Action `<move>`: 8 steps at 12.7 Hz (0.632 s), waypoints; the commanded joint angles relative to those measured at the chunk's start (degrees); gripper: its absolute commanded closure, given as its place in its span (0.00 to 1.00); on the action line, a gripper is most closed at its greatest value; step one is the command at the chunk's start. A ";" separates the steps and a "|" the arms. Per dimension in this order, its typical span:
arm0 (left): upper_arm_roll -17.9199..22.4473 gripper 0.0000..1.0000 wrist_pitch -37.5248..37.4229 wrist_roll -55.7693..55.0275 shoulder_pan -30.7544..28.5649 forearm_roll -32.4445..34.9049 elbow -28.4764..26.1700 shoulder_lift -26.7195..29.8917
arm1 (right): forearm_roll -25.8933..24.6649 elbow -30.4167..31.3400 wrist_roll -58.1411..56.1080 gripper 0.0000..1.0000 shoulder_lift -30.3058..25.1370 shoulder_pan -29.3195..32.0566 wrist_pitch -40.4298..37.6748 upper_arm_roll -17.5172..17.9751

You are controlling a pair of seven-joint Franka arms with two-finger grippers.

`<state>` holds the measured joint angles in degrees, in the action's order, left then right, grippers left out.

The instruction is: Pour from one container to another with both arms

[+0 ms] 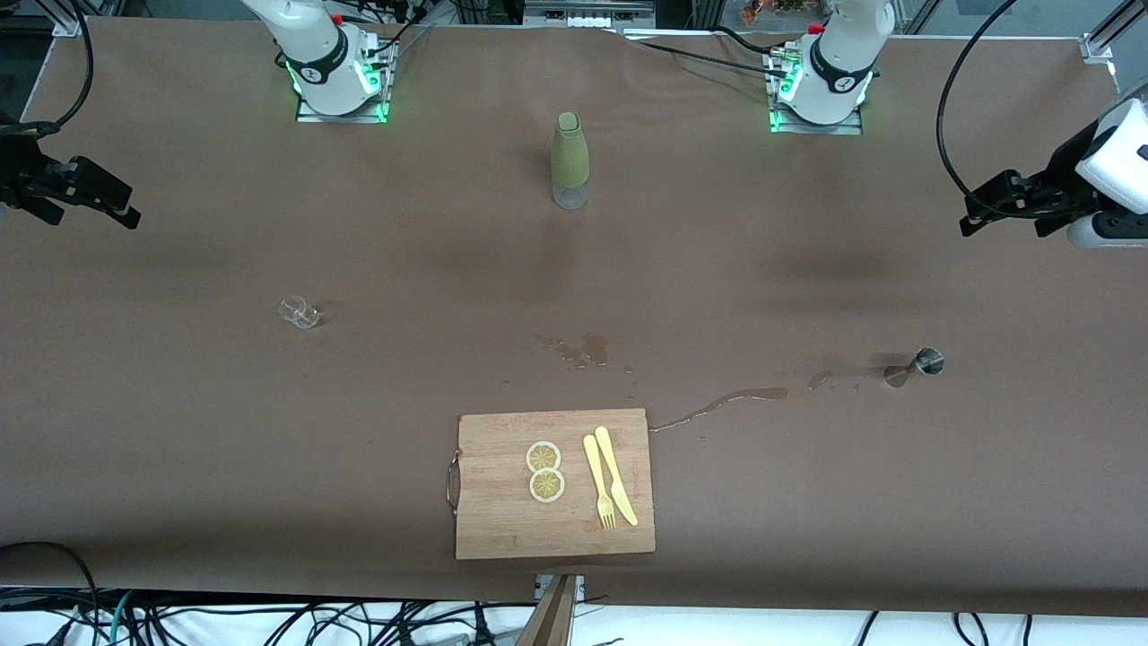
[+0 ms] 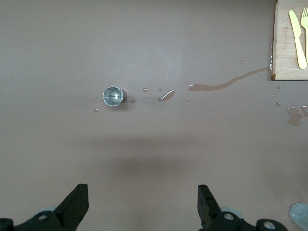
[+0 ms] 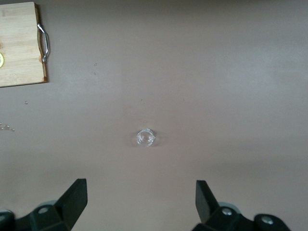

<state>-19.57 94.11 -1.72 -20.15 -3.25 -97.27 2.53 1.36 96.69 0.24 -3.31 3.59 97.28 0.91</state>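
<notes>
Two arms: waiting raised at the table ends, nothing held.
Left gripper (image 2: pixel 139 204): fingers spread, high over the metal cup (image 2: pixel 114 96).
Right gripper (image 3: pixel 139 202): fingers spread, high over the small glass (image 3: pixel 146 137).
Risk, spill (image 1: pixel 717 405): wet paper between cup and cutting board (image 1: pixel 502 520) may let the cup slide.
Risk, glass: clear and tiny, easily knocked by a misjudged approach.

I see a brown-covered table (image 1: pixel 179 431) filling my view — black cables (image 1: pixel 296 624) tangle along its near edge, on a pale floor.
</notes>
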 commanded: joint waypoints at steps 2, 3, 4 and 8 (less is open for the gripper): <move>-0.65 0.00 -0.59 -0.56 -0.32 1.75 0.51 0.46 | -0.83 -0.01 0.99 0.00 -0.20 -0.25 -0.42 -0.21; -0.65 0.00 -0.42 -0.65 -0.32 1.75 0.51 0.29 | -0.83 -0.01 0.90 0.00 -0.20 -0.25 -0.42 -0.21; -0.74 0.00 -0.41 -0.65 -0.32 1.49 0.51 0.29 | -0.83 -0.01 0.99 0.00 -0.20 -0.25 -0.42 -0.21; -0.12 0.00 -1.38 2.23 -0.94 1.75 0.51 0.46 | -0.83 -0.01 0.90 0.00 -0.20 -0.25 -0.42 -0.21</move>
<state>-19.51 93.93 -1.51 -20.25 -3.25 -97.26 2.53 1.36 96.70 0.24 -3.31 3.59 97.28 0.91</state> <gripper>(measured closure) 0.000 0.000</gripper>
